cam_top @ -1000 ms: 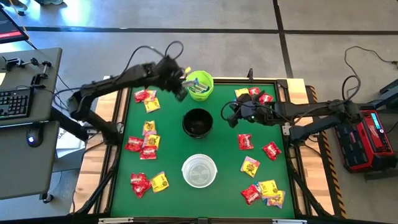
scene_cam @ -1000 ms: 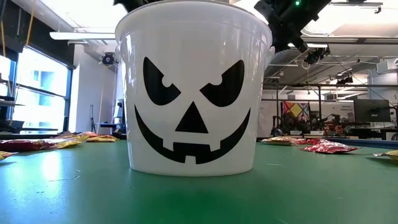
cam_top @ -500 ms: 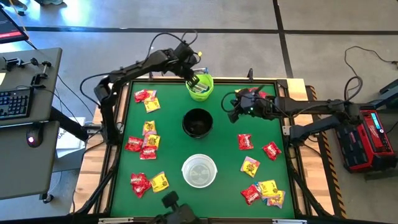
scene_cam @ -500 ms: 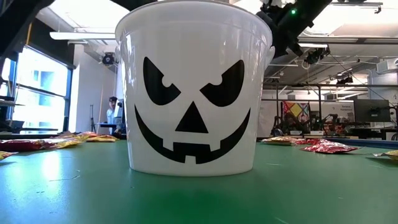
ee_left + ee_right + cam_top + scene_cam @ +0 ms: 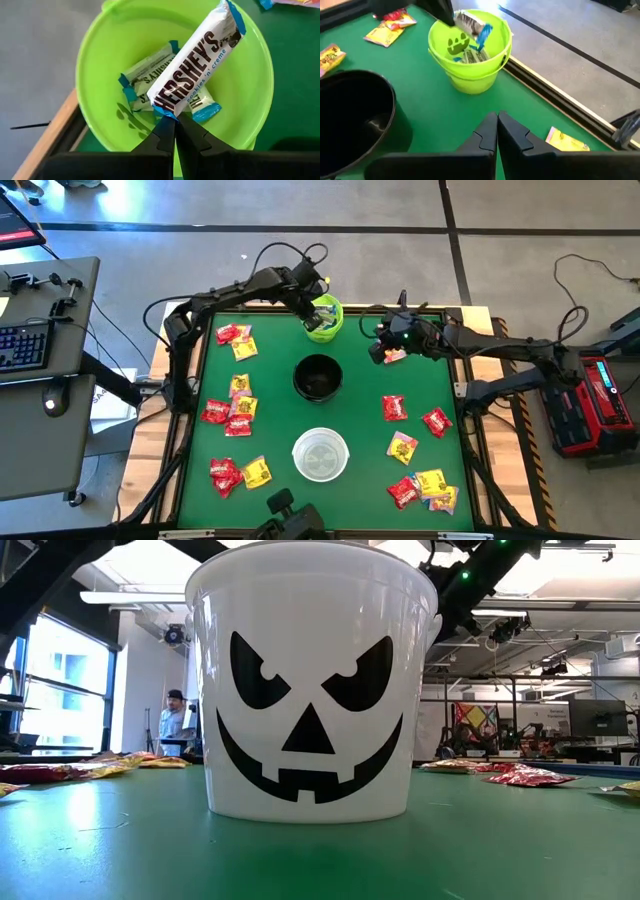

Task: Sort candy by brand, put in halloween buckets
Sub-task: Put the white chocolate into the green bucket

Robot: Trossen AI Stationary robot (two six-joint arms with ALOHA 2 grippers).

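Observation:
My left gripper [image 5: 174,131] hovers over the lime green bucket [image 5: 323,319], shut on a white Hershey's bar [image 5: 195,65]. Two more white-and-blue bars [image 5: 150,74] lie on the green bucket's floor. My right gripper [image 5: 497,125] is shut and empty, above the mat to the right of the green bucket [image 5: 470,50]. The black bucket [image 5: 318,377] stands mid-table, with the white bucket [image 5: 320,454] nearer. The white bucket [image 5: 312,680] fills the low view. Red and yellow candy packets [image 5: 232,410] lie on both sides of the mat. My left gripper pinches the white bar by one blue-edged end [image 5: 164,111] between its two fingertips. The fingers come slanting down from the table's left. The bar is lifted clear and tilted over the green bucket's mouth, its free end [image 5: 485,32] pointing away from the fingers.
Loose packets lie left [image 5: 238,340] and near left [image 5: 240,473], right [image 5: 395,408] and near right [image 5: 428,486]. A yellow packet [image 5: 567,141] lies by the right gripper at the far rim. A raised frame edges the green mat [image 5: 270,420]. A person [image 5: 175,725] stands far behind.
My left gripper, still shut on the white bar, has carried it toward the table's right and far edge, from beside the green bucket to over its mouth. My right arm has drawn toward the far edge, gripper still shut.

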